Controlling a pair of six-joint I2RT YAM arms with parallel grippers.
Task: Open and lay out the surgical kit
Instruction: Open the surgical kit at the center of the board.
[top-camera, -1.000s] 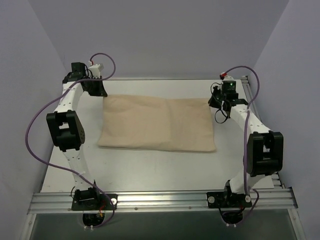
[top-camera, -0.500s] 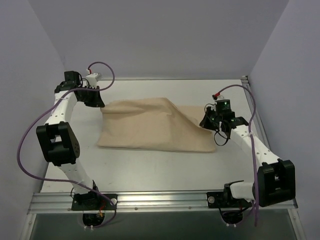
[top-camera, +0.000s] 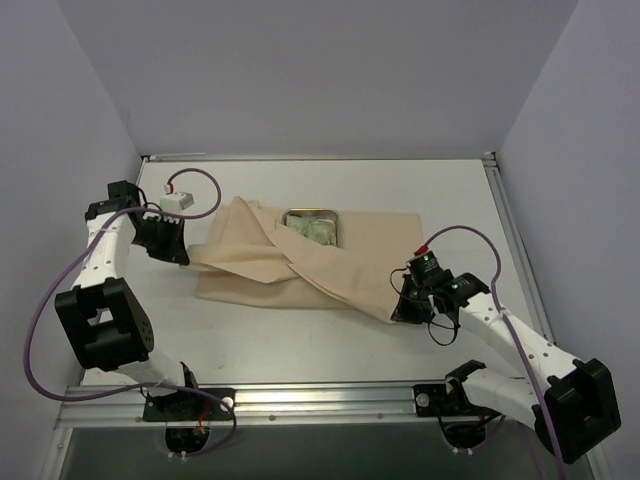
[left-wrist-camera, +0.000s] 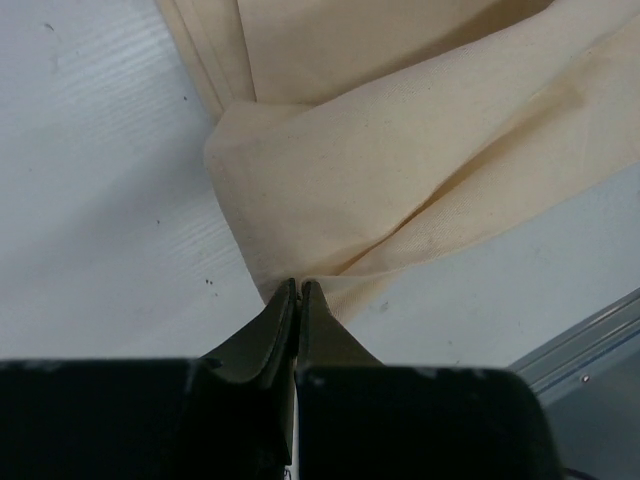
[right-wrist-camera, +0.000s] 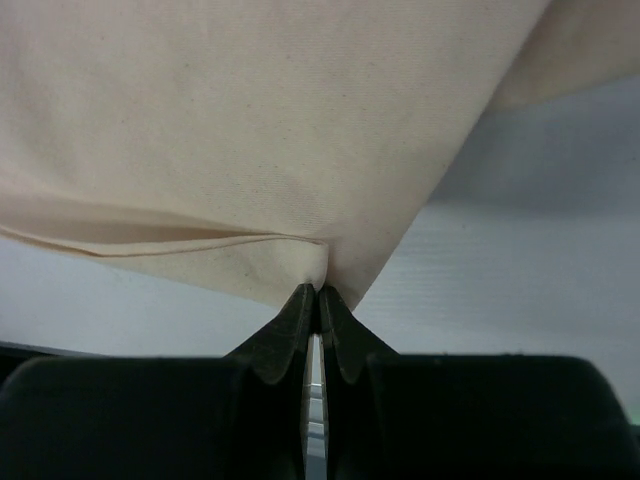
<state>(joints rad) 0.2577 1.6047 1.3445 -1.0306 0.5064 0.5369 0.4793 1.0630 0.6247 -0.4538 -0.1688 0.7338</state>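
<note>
Unwrapping: the left hand (left-wrist-camera: 297, 290) and right hand (right-wrist-camera: 318, 290) are each pinching a corner of the beige cloth wrap (top-camera: 330, 270), steel tray (top-camera: 313, 218) showing; next, spreading it flat on the desk (top-camera: 300, 340)

Steel tray (top-camera: 312, 214): from above only its far rim and part of its inside show; the cloth wrap (top-camera: 340, 268) covers the near side.
Tray contents: pale shapes, too small for me to name.
Left pincer (top-camera: 188, 258): my tips are too small to make out from above; at the wrist, the pinched corner vanishes between them.
Right pincer (top-camera: 398, 314): likewise, tips closed on the wrap's corner.
Wrist views: the wrap runs off the top edge of both.
Metal rail (left-wrist-camera: 590, 360): blurred, cut off at the corner.
</note>
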